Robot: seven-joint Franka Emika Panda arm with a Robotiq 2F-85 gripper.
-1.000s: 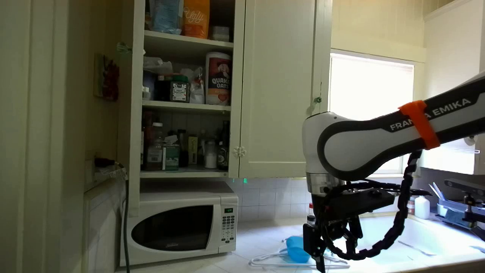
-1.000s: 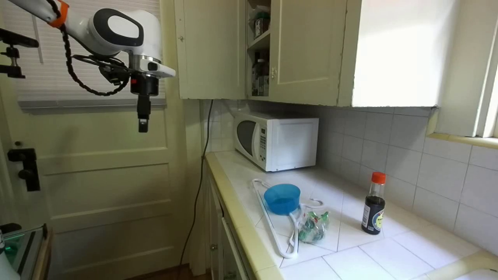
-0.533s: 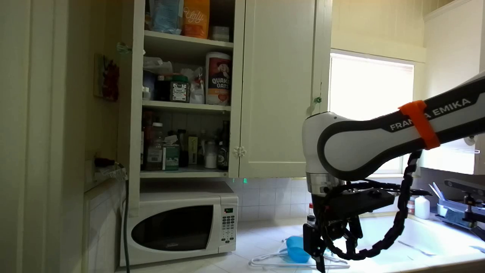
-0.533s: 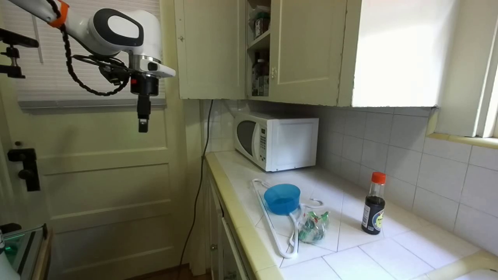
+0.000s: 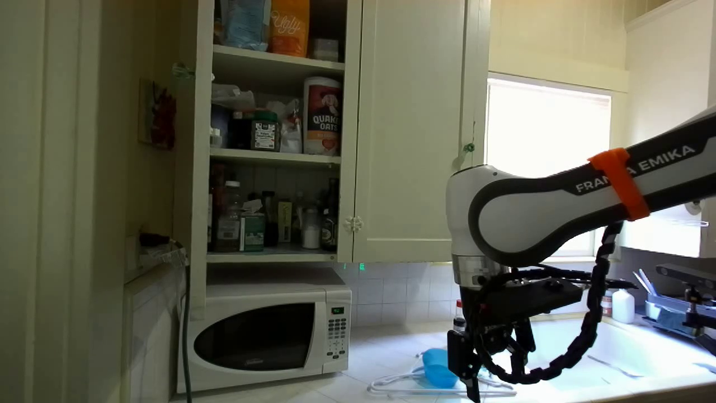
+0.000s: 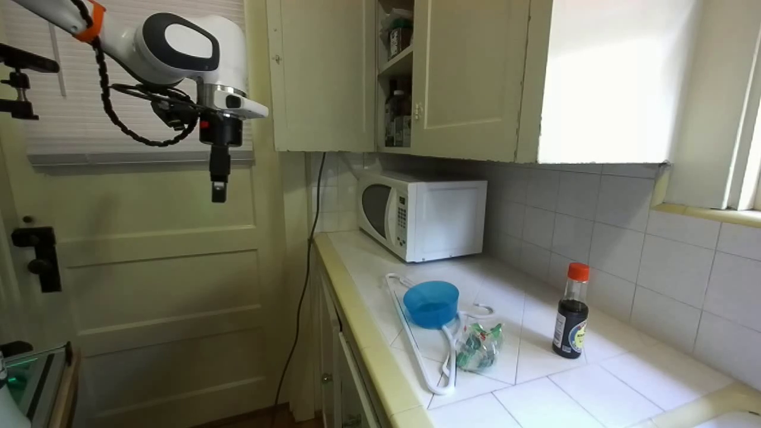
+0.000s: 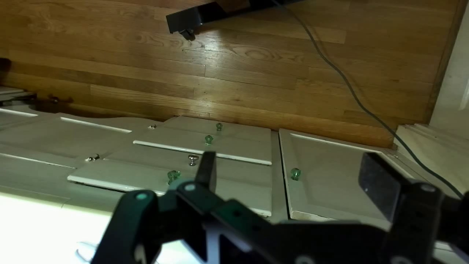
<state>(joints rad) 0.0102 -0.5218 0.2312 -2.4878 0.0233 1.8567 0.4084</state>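
- Tiled kitchen counter [image 6: 553, 395], microwave [image 6: 449, 220] at its far end.
- Gripper [image 7: 291, 178] empty, jaws spread, hanging apart from both.
- Blue bowl [image 6: 431, 306], seemingly the nearest loose thing, rests near the microwave; probably light, stiff plastic, best pinched at the rim.

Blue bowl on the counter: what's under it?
In an exterior view, a white hanger shows on both sides of the blue bowl. Whatever lies directly beneath the bowl is covered, so whether it rests on the hanger cannot be told.
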